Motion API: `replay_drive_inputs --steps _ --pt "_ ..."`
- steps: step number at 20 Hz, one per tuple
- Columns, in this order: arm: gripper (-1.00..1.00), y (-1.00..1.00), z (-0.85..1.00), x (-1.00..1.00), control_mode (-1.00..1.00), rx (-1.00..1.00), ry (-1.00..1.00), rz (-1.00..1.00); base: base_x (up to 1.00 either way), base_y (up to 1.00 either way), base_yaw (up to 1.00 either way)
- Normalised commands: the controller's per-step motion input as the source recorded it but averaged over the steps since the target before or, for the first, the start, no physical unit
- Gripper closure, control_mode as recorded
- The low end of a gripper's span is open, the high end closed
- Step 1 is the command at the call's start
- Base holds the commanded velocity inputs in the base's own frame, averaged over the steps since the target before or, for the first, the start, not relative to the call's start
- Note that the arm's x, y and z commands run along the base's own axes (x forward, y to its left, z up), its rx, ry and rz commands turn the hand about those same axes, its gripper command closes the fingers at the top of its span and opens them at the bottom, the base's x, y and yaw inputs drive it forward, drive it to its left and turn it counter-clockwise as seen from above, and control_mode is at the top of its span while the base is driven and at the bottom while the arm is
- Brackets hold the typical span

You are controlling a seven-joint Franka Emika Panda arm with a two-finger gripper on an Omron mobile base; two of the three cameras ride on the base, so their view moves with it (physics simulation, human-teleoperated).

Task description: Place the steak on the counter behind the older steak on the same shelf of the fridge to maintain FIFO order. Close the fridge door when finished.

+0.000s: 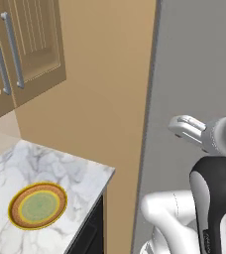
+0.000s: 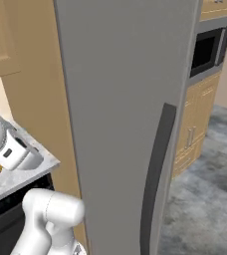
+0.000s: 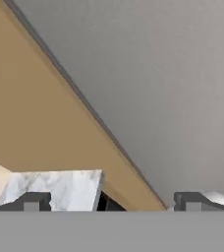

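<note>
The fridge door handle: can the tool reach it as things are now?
Probably yes. The long dark handle lies bare on the closed fridge door, with nothing before it. The tool is open and faces the door's other edge, by the counter, so the arm must swing across.

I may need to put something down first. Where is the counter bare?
The counter is bare marble behind the plate, up to the tan wall, and right of it to the edge by the fridge door. The plate takes the near part. The gripper is open.
</note>
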Motion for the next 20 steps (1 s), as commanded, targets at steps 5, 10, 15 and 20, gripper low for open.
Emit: replay_drive_inputs --steps 5,10,15,20 --pt "-1.0 0.0 0.0 0.08 -1.0 0.0 0.01 -0.15 0.12 0.0 -0.14" --pt "-1.0 -0.26 0.0 0.0 -1.0 0.0 0.0 -0.12 0.0 0.0 0.0" --pt "-1.0 -0.9 0.0 -0.29 -1.0 0.07 -0.02 -0.1 0.0 0.0 0.0" --pt "-1.0 -0.96 0.0 -0.37 -1.0 0.13 -0.03 -0.1 0.0 0.0 0.0"
